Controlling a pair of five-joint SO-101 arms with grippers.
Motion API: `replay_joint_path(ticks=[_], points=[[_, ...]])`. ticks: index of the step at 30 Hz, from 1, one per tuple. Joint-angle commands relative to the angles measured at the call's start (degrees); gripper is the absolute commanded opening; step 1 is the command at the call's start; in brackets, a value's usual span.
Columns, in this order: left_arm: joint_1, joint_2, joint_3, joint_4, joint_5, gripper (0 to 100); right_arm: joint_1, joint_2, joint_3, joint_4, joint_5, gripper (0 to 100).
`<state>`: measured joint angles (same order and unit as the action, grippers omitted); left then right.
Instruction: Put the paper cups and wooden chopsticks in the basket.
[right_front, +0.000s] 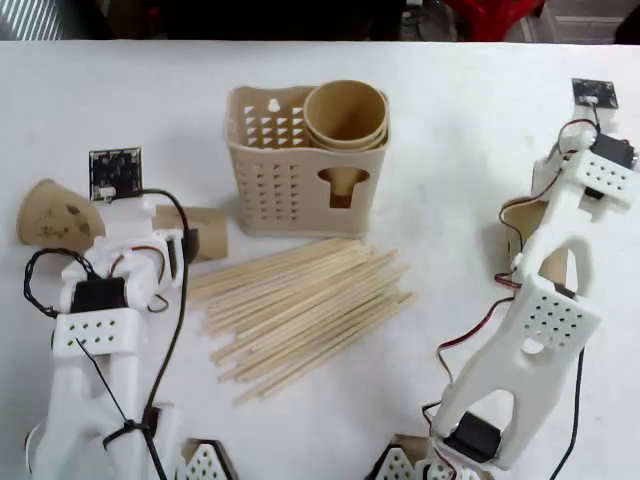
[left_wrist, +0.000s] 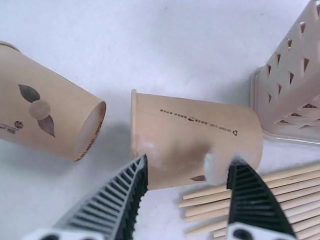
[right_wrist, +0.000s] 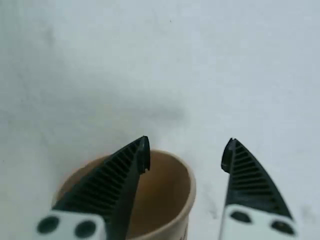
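A beige perforated basket (right_front: 270, 185) stands at the table's middle back, with stacked paper cups (right_front: 345, 112) in its right half. In front of it lies a heap of wooden chopsticks (right_front: 300, 305). My left gripper (left_wrist: 189, 162) is open and straddles a brown cup (left_wrist: 195, 130) lying on its side, the one left of the basket (right_front: 200, 232). A second lying cup (left_wrist: 45, 120) rests farther left (right_front: 55, 215). My right gripper (right_wrist: 187, 145) is open over an upright cup (right_wrist: 160, 195), one finger above its mouth. The right arm largely hides that cup (right_front: 553, 268).
The basket's corner (left_wrist: 295, 95) and chopstick ends (left_wrist: 250, 200) lie close beside the left gripper. Black tag markers sit on both wrists (right_front: 115, 172) (right_front: 594, 93). Red and black cables hang along the arms. Bare white table stretches behind and right of the basket.
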<state>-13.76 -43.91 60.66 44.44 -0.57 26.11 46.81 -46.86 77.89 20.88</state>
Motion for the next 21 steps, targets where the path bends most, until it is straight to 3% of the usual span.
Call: replay_joint_path(ticks=[1,5,12,21], points=[[0.66,0.31,-0.44,-1.14,0.79,26,1.98,-6.11,-5.98,9.54,2.29,23.5],[0.66,0.31,-0.44,-1.14,0.79,26,3.21,-8.66,-9.58,21.41,7.38,23.5],[0.57,0.04,2.2,-6.77,0.79,26,10.24,-12.53,-2.81,20.88,8.97,23.4],[0.48,0.13,2.9,-8.44,0.79,26,14.46,-20.09,19.87,20.62,19.43,23.5]])
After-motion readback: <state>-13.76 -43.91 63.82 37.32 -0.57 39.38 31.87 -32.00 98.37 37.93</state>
